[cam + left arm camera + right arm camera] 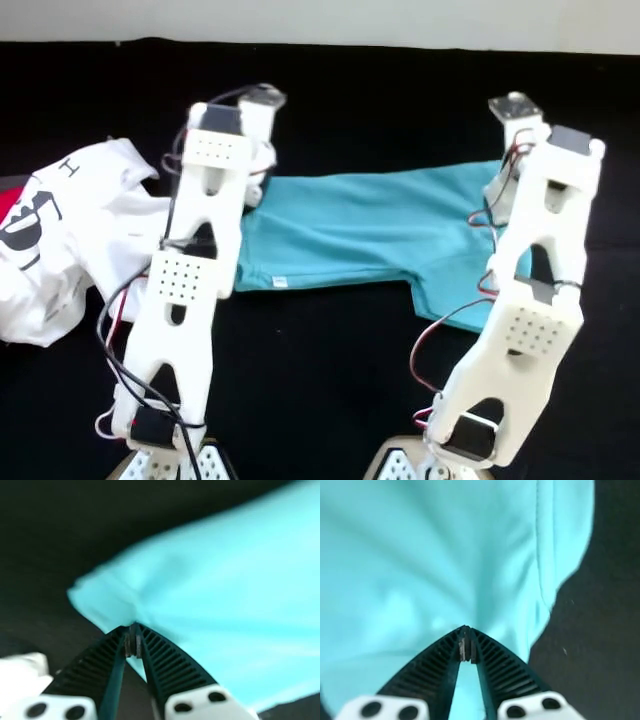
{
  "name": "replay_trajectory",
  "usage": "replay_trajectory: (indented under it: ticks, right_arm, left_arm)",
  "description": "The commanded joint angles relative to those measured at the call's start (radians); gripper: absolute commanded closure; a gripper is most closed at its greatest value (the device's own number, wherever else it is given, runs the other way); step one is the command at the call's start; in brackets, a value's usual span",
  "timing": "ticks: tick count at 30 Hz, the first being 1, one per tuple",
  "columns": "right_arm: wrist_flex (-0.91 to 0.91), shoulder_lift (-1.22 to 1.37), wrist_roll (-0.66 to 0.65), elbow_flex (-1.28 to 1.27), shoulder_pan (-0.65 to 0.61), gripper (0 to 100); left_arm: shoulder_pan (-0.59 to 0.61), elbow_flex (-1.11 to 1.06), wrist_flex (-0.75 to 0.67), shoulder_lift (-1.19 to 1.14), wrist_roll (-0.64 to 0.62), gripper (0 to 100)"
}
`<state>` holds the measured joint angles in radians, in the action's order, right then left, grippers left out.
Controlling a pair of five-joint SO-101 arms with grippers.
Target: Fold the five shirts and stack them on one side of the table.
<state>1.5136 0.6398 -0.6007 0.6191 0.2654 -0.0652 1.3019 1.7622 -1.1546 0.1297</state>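
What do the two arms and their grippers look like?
The left arm and the right arm are white plastic links with oval cut-outs and grids of small holes; thin red, black and white cables run along them. The left gripper and the right gripper have black ribbed fingers tapering to a point, on white mounts with round holes.

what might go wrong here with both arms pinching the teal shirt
The left end effector grips the teal shirt only at its very edge, so the cloth may slip out when lifted. The white shirt lies bunched close beside that end and could get dragged or caught in the fold.
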Motion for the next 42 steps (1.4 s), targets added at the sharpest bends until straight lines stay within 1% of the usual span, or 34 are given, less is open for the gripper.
replay_trajectory:
  ticks: [1, 3, 8, 11, 21, 26, 30, 35, 42]
  right_arm:
    - [0.085, -0.125, 0.009, 0.047, 0.013, 99.2]
    - [0.107, -0.160, 0.009, 0.045, 0.013, 99.2]
    - [0.185, -0.239, 0.009, 0.041, 0.013, 99.2]
    - [0.237, -0.278, 0.009, 0.039, 0.015, 99.2]
    - [0.248, -0.317, 0.009, 0.038, 0.061, 99.2]
    - [0.246, -0.317, 0.009, 0.015, 0.065, 99.2]
    - [0.239, -0.317, 0.008, -0.061, 0.047, 99.2]
    - [0.239, -0.318, 0.008, -0.087, 0.028, 99.2]
    - [0.240, -0.317, 0.008, -0.093, 0.028, 99.2]
  left_arm:
    - [-0.064, -0.338, 0.006, 0.274, -0.008, 99]
    - [-0.090, -0.522, -0.014, 0.384, -0.008, 99]
    - [-0.101, -0.886, -0.276, 0.518, -0.008, 99]
    - [-0.101, -1.032, -0.354, 0.564, -0.008, 99]
    - [-0.044, -1.241, -0.385, 0.673, -0.003, 99]
    - [-0.042, -1.356, -0.382, 0.837, -0.003, 99]
    - [-0.045, -1.379, -0.387, 0.963, -0.006, 99]
    - [-0.104, -1.442, -0.388, 0.981, -0.008, 99]
    - [-0.165, -1.531, -0.485, 0.987, -0.008, 99]
